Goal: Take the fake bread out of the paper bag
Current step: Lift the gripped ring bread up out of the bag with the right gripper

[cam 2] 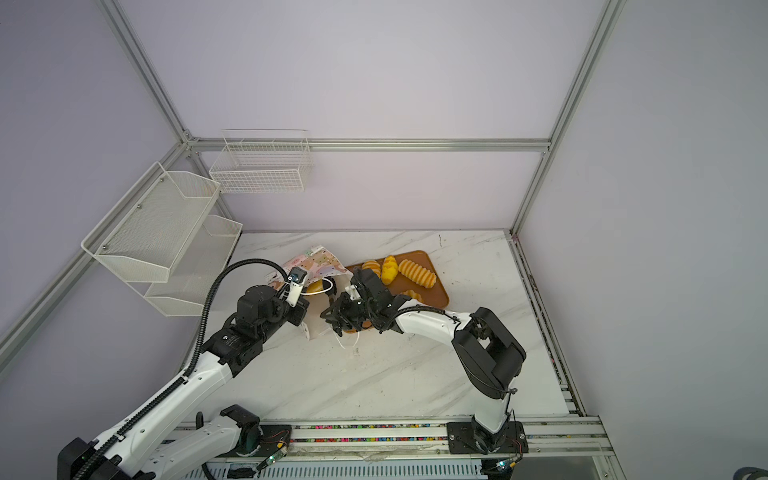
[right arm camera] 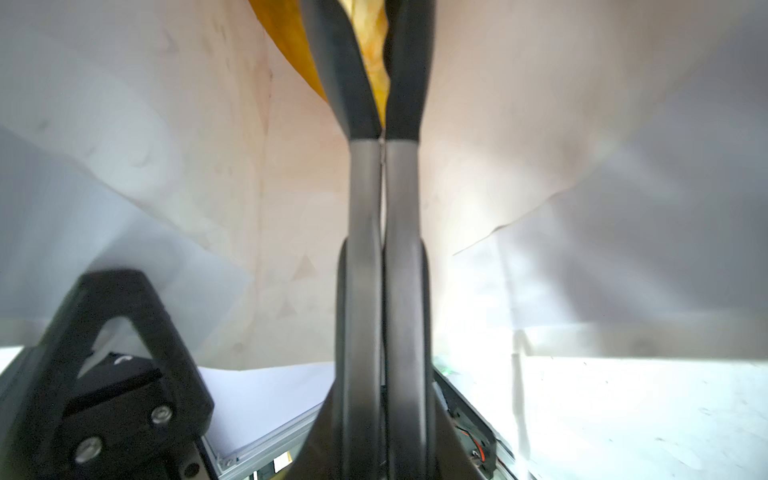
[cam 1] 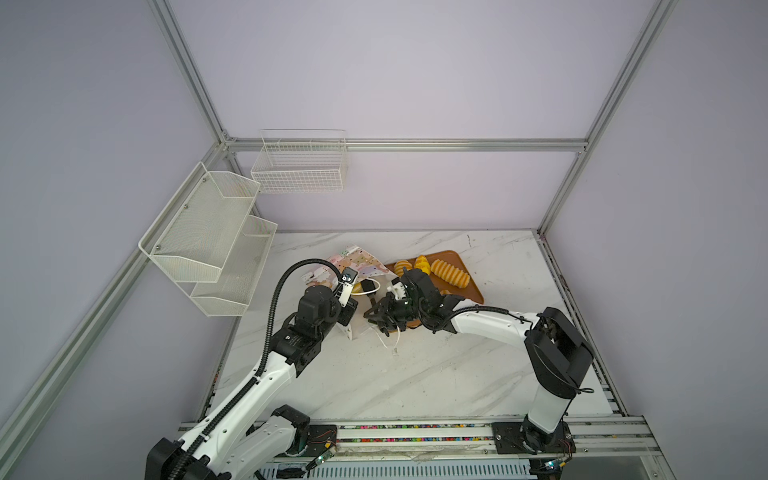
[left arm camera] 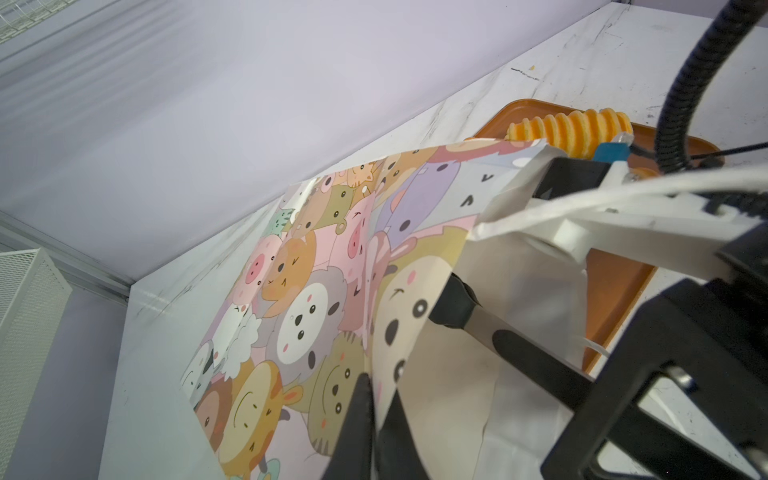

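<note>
The paper bag [cam 1: 358, 261] with its cartoon print [left arm camera: 299, 299] lies on its side on the marble table, mouth toward the arms. My left gripper [left arm camera: 376, 384] is shut, pinching the bag's rim; in both top views its fingers are hidden under its camera. My right gripper [right arm camera: 374, 16] reaches into the bag's white inside and is shut on a golden-yellow fake bread [right arm camera: 376, 70], which also shows in the bag's mouth [cam 2: 316, 286]. In a top view the right gripper [cam 1: 368, 289] sits inside a cord handle loop. Four more fake breads [cam 1: 449, 273] lie on the tray.
The flat orange-brown tray [cam 1: 465, 259] lies right of the bag, partly under my right arm. A second cord handle [cam 1: 390, 340] trails toward the front. A white wire basket [cam 1: 299, 166] hangs on the back wall and mesh shelves [cam 1: 208, 237] on the left wall.
</note>
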